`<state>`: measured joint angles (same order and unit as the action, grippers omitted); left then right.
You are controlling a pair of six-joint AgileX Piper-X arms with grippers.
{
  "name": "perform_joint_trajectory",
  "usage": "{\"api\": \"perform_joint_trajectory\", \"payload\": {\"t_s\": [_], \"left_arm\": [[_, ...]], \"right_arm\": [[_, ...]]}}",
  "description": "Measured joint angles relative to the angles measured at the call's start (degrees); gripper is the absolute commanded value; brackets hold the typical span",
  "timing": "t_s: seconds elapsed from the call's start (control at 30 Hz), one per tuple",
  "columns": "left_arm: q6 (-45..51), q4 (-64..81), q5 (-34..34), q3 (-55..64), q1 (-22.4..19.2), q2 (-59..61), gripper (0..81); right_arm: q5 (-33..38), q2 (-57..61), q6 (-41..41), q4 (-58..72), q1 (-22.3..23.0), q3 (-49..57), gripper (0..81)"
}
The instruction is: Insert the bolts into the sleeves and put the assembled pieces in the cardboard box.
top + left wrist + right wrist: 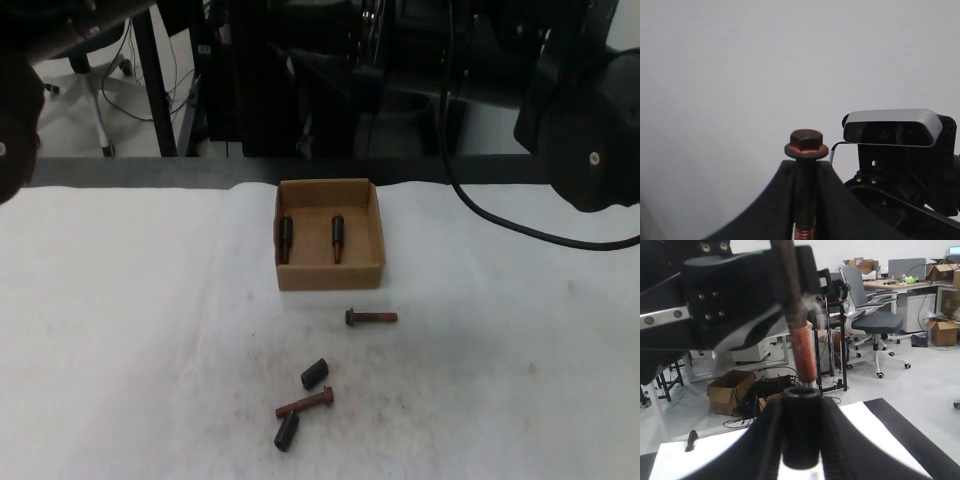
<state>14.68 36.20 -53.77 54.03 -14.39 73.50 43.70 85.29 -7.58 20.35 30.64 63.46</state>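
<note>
Left hand [806, 172] clamped on bolt [806, 145], head clear of the fingers. Right hand [801, 412] grips sleeve [801, 435]; the bolt's threaded tip sits just above the sleeve mouth. Cardboard box [330, 274] by worktop [120, 330] far edge, two assembled pieces [337, 236] inside. Two loose bolts [371, 317] and two loose sleeves [315, 373] toward near edge.

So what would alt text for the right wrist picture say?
A black sleeve, gripped in the right pincer, sits with its mouth right under the threaded tip of a bolt held by the left pincer. Behind are chairs and cardboard boxes.
</note>
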Motion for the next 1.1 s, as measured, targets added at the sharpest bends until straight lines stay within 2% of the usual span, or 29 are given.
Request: {"api": "perform_joint_trajectory", "payload": {"t_s": [1.1], "left_arm": [[6.64,0.16,-0.04,0.0,0.0,0.0,0.2]], "right_arm": [[-1.23,0.0,-0.14,1.44,0.05,0.0,0.8]]}}
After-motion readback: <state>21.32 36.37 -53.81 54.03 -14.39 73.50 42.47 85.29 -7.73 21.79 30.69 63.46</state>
